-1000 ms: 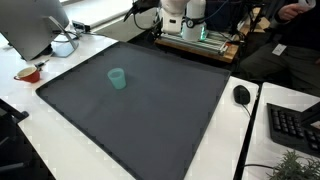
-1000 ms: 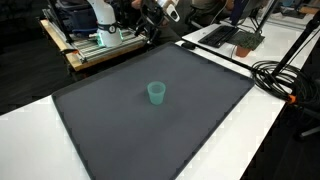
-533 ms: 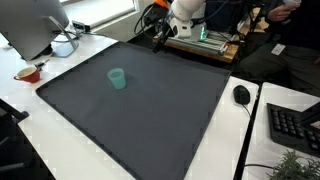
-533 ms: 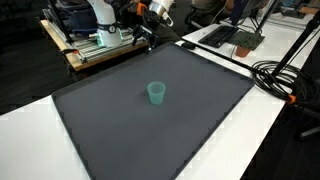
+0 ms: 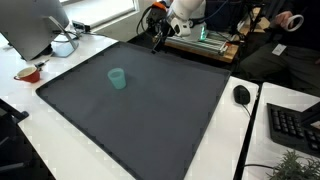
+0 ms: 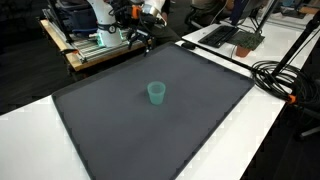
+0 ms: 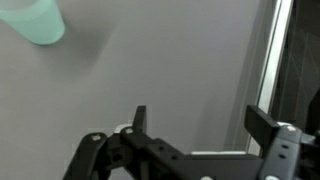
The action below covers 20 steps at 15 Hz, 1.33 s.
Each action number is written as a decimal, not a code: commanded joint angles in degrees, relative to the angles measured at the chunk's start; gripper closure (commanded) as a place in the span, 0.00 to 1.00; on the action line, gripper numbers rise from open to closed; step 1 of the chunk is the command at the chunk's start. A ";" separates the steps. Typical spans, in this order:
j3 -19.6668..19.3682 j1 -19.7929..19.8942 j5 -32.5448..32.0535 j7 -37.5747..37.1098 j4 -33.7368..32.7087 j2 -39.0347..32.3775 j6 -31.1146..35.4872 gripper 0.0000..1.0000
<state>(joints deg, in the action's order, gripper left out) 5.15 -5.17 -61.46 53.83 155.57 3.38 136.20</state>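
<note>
A small teal cup stands upright on the dark grey mat in both exterior views (image 5: 117,78) (image 6: 156,93), and shows at the top left corner of the wrist view (image 7: 35,20). My gripper (image 5: 157,43) (image 6: 143,38) hangs over the far edge of the mat, well away from the cup. In the wrist view the gripper (image 7: 200,122) has its two black fingers spread wide with nothing between them. It holds nothing.
The dark mat (image 5: 140,110) covers a white table. A monitor (image 5: 30,25) and a red mug (image 5: 28,72) sit at one side. A mouse (image 5: 241,95) and keyboard (image 5: 297,128) lie at the other. Cables (image 6: 285,75) show beside the mat.
The arm has swung out from the robot base and lowered towards the far edge of the mat. The cup has not moved.
</note>
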 commanded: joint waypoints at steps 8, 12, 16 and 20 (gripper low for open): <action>-4.06 3.99 -46.68 -14.80 -9.71 -8.80 17.05 0.00; -5.47 6.22 -57.18 -23.03 -13.86 -13.99 20.24 0.00; -5.38 6.21 -54.52 -21.82 -13.43 -14.14 20.53 0.00; -5.18 6.02 -57.14 -25.57 -14.09 -16.05 16.80 0.00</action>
<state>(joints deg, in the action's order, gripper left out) -0.14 1.15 -116.03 31.87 141.72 -11.63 156.23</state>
